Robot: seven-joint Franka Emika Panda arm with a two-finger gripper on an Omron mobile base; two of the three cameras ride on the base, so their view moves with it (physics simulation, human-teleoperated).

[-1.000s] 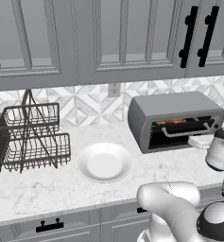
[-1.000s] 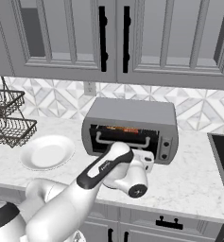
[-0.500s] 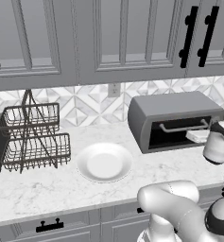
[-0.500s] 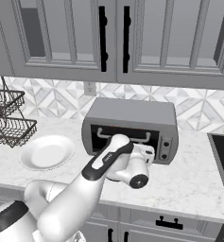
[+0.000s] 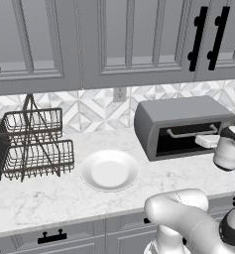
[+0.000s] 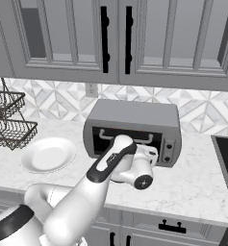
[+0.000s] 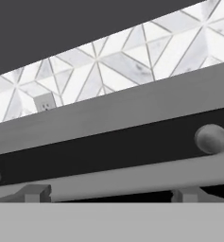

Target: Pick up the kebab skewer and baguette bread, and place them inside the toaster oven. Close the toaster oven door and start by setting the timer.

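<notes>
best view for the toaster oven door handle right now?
Hand view: the door handle runs across the picture up close, both mounts visible. In the left base view it shows from end to end, just above the gripper; in the right base view the arm hides its middle.

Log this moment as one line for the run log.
stage: closing door | toaster oven door: up against toaster oven | gripper: open, at bar handle | plate: left of oven
</notes>
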